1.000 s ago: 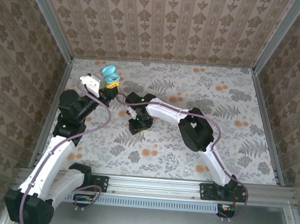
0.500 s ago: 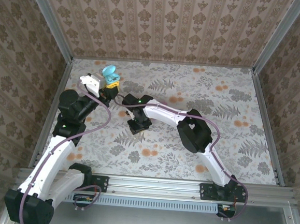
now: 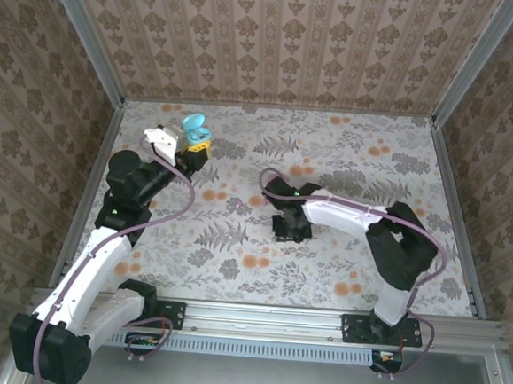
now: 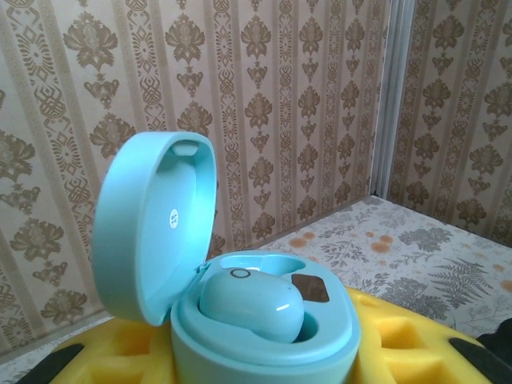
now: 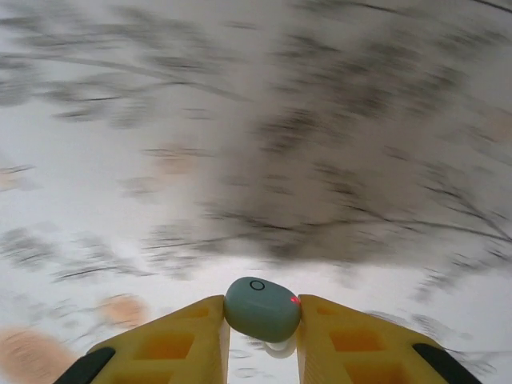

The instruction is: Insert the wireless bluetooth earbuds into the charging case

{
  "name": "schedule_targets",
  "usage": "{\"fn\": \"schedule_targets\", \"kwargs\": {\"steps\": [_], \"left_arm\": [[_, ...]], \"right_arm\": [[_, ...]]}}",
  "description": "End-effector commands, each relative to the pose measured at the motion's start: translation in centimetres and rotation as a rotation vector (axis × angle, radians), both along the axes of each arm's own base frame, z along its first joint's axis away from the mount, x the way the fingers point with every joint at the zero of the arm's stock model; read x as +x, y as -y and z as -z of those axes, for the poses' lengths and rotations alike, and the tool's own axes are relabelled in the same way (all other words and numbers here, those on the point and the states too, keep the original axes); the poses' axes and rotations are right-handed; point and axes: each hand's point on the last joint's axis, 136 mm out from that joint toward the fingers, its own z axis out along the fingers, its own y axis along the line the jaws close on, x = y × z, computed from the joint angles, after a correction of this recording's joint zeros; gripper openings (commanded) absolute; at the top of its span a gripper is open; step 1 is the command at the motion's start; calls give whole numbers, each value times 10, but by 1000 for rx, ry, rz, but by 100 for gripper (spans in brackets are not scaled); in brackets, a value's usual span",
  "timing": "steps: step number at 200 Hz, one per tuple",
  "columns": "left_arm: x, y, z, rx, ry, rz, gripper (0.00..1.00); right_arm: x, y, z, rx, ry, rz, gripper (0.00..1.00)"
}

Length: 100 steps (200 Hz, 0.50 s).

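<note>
Upper left in the top view, the left gripper (image 3: 195, 148) is clenched on the mint charging case (image 4: 264, 332), its lid (image 4: 156, 228) open and tilted back to the left. One earbud (image 4: 250, 304) sits in it, long axis running left to right across the wrist frame, ring mark up. Just right of centre, the right gripper (image 5: 262, 320) pinches a second earbud (image 5: 260, 306) between its yellow fingers (image 5: 172, 340), low in its wrist frame: it lies crosswise, long axis left to right, a red light at its right end.
</note>
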Motion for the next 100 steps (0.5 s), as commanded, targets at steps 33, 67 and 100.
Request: {"fn": "schedule_targets", "kwargs": {"steps": [33,67,100], "left_arm": [[-4,16,-29,-38,67,63,34],[-3,20,-29,-33,65,73,34],[-2,20,-28,-32,63,69,34]], "right_arm": [[-7,20,18,40,31,251,32],[-11,-3,15,160,-11,222,39],[-18,-16,5,210,-48,166,41]]}}
